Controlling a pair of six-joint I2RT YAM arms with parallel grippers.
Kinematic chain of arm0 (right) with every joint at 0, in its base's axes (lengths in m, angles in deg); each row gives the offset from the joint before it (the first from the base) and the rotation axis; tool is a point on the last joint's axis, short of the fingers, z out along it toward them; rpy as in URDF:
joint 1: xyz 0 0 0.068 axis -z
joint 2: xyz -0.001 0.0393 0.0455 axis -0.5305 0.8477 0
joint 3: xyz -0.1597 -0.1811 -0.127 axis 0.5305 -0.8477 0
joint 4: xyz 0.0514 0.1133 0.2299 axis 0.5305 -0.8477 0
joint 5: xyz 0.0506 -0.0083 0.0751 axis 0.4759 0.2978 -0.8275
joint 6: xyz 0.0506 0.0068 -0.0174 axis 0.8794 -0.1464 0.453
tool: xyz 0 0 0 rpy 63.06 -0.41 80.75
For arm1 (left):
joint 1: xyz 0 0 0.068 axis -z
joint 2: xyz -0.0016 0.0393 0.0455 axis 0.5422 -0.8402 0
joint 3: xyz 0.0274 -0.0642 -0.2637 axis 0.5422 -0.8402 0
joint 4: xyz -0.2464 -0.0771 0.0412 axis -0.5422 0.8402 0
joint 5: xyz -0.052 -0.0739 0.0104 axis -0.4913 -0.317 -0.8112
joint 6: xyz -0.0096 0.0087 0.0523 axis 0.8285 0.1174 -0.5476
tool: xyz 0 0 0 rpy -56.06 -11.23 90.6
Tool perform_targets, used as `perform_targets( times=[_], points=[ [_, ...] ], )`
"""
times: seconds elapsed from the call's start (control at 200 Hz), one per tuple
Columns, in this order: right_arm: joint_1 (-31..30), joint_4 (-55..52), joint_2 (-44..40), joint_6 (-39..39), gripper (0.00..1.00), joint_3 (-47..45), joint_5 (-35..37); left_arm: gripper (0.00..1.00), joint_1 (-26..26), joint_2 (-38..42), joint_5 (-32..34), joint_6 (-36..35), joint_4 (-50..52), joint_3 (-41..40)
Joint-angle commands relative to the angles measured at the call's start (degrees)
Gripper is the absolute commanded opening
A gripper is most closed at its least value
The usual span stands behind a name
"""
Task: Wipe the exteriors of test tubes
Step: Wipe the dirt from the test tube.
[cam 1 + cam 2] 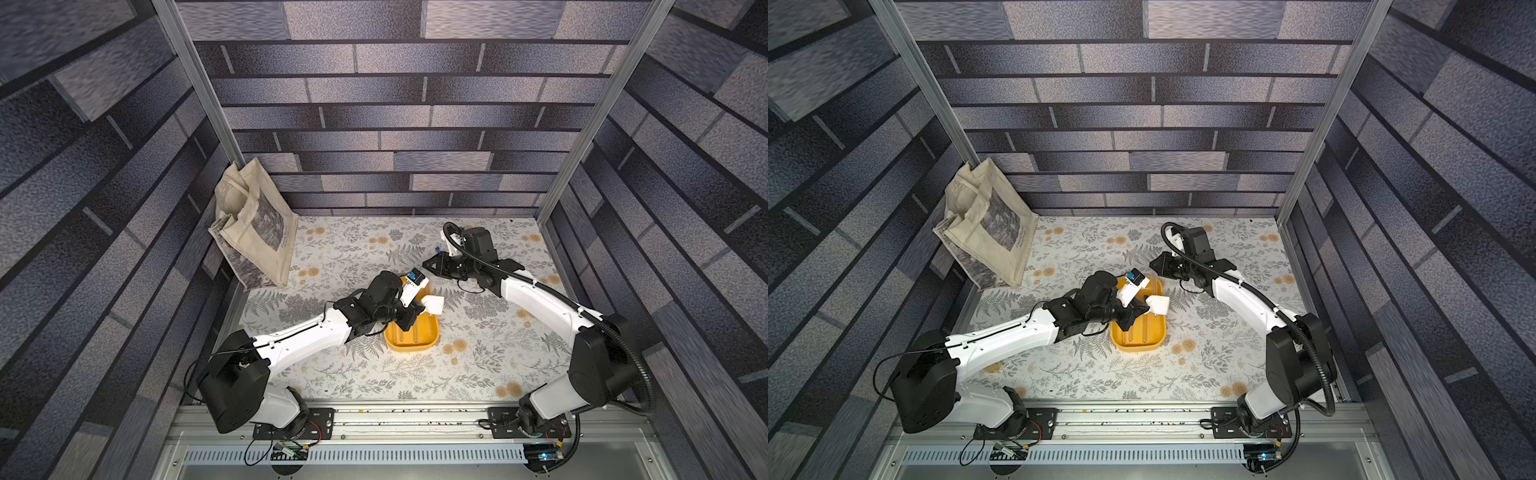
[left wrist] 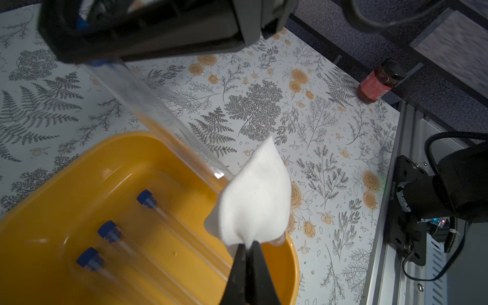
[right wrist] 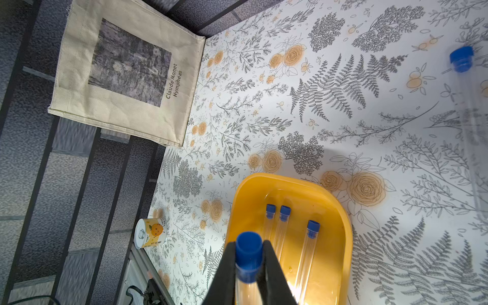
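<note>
The test tube (image 2: 163, 124), thin, clear, probably light, slick and brittle, was held aloft near the yellow tray (image 2: 79, 184) rim. The right gripper (image 3: 249, 250) was clamped at its blue cap, likely the safest hold. The left gripper (image 2: 248, 246) pinched the white cloth (image 2: 256, 195) at its far end.

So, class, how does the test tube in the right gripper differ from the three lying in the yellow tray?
The held tube is raised, clamped near its cap by the right gripper; the tray tubes lie flat in the yellow tray, ungripped. The held tube's far end meets the white cloth in the left gripper; the tray tubes touch no cloth. All are clear, slender and blue-capped.
</note>
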Motion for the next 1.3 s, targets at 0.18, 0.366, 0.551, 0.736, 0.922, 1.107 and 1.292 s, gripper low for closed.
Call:
perform_targets(
  times=[0.18,0.366,0.551,0.736,0.922,1.107,1.292],
  points=[
    [0.5,-0.2,-0.6,-0.8,0.16,-0.3,-0.4,0.02,-1.9,-2.8,5.6,-0.7,3.0,4.6],
    [0.5,-0.5,-0.9,-0.8,0.16,-0.2,-0.3,0.02,-2.4,-5.3,10.9,-2.6,4.7,8.4],
    [0.5,-0.9,-1.5,-0.9,0.16,-0.2,-0.1,0.02,-2.7,-7.0,12.4,-5.3,5.6,11.3],
    [0.5,-1.3,-1.8,-0.9,0.16,-0.2,-0.1,0.03,-2.7,-6.8,11.1,-5.5,5.0,11.1],
    [0.6,-1.4,-2.0,-1.0,0.16,-0.2,0.0,0.02,-1.2,-4.8,10.9,-5.0,3.9,7.8],
    [0.6,-1.2,-1.9,-1.2,0.16,-0.2,-0.2,0.02,1.8,-1.8,12.3,-4.2,4.0,4.2],
    [0.8,-1.1,-1.7,-1.3,0.16,-0.3,-0.2,0.02,4.0,-1.0,13.0,-2.8,3.1,1.9]
  ],
)
